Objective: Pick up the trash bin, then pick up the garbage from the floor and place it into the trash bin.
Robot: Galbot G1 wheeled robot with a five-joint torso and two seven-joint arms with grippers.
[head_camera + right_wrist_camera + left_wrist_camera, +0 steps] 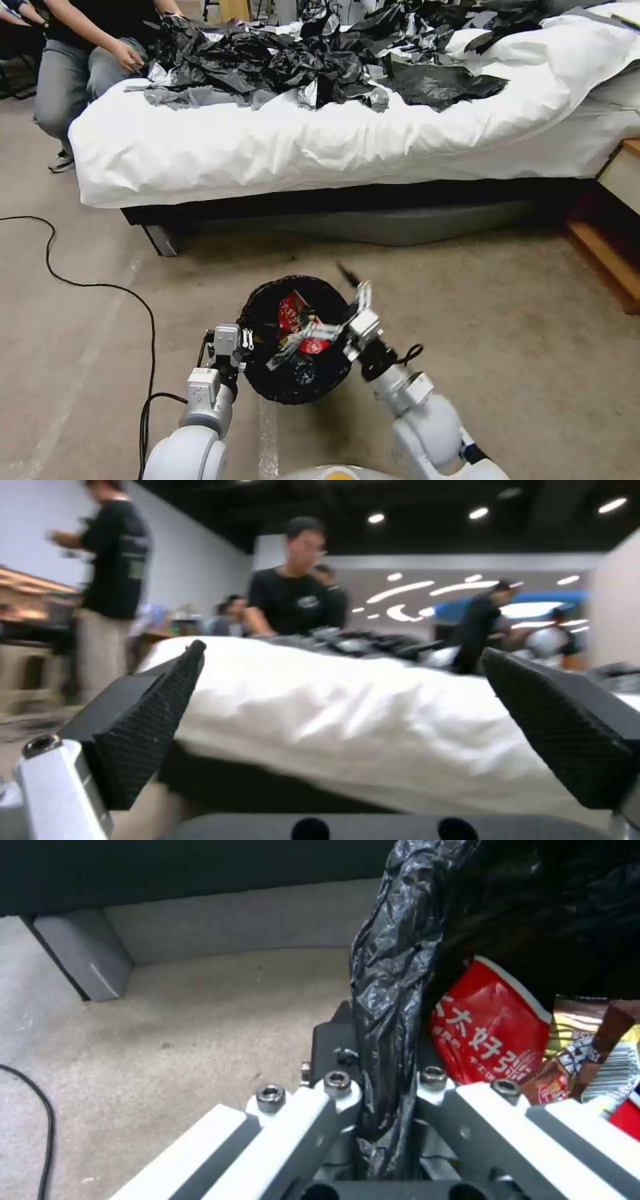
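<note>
Ahead, a bed [320, 153] under white bedding [267, 143], heaped with crumpled black plastic sheets [320, 60]. Beneath, a dark bed frame [333, 200] on beige hard floor. Left, a black cable [100, 287] snaking across the floor. Right, a wooden nightstand [613, 227].

One trash bin [297, 390], two tools, left [245, 341] and right [349, 283], one bed [280, 153], one floor cable [100, 287]
</note>
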